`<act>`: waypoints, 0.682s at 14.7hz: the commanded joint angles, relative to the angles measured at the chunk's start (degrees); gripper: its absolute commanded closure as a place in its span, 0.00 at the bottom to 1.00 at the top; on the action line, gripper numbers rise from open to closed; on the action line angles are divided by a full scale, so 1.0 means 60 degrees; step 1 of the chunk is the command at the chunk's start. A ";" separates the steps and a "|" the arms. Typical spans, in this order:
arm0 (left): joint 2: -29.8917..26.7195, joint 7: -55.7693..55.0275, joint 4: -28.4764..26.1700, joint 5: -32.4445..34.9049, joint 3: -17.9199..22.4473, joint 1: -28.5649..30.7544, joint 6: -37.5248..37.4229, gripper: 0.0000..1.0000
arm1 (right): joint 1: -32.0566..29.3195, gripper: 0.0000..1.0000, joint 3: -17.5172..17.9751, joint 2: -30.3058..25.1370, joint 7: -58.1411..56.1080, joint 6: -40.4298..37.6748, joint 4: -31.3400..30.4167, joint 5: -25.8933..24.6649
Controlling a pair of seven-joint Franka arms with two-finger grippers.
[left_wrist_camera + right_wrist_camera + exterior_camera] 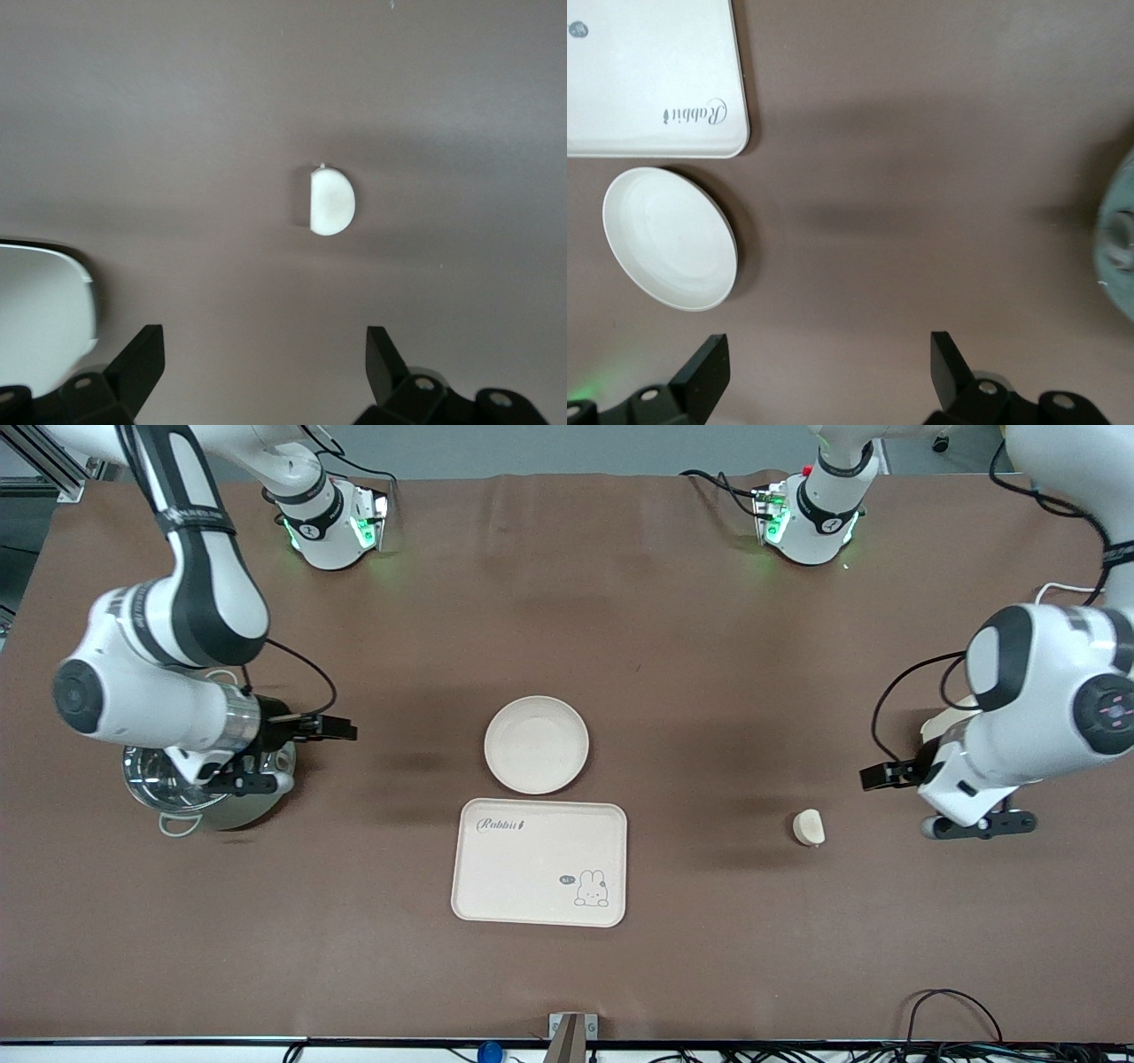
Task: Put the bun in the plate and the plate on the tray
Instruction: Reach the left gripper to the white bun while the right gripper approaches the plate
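the tray lay empty on the counter, the empty plate just beside it. the bun sat near the left hand, fingers apart. the right hand, fingers apart, hung over a metal pot.

We see the plate just beside the tray, farther from the front camera. The bun lies on the table near our left gripper's spread fingers, well apart from the tray. Our right gripper hangs over a metal pot.
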 commanded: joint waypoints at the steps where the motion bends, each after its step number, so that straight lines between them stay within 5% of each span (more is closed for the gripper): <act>1: 0.0562 -0.0717 -0.0325 -0.0065 -0.0034 -0.0110 0.1041 0.00 | 0.0044 0.00 0.0007 -0.0367 -0.0008 0.1457 -0.1586 0.0497; 5: 0.1587 -0.1480 -0.0355 -0.0065 -0.0049 -0.0315 0.2476 0.00 | 0.0847 0.00 0.0066 -0.0352 -0.0154 0.2601 -0.2569 0.2398; 10: 0.2744 -0.2080 -0.0297 -0.0065 -0.0049 -0.0491 0.4133 0.04 | 0.2195 0.00 0.0052 0.0305 -0.0154 0.4035 -0.2630 0.2652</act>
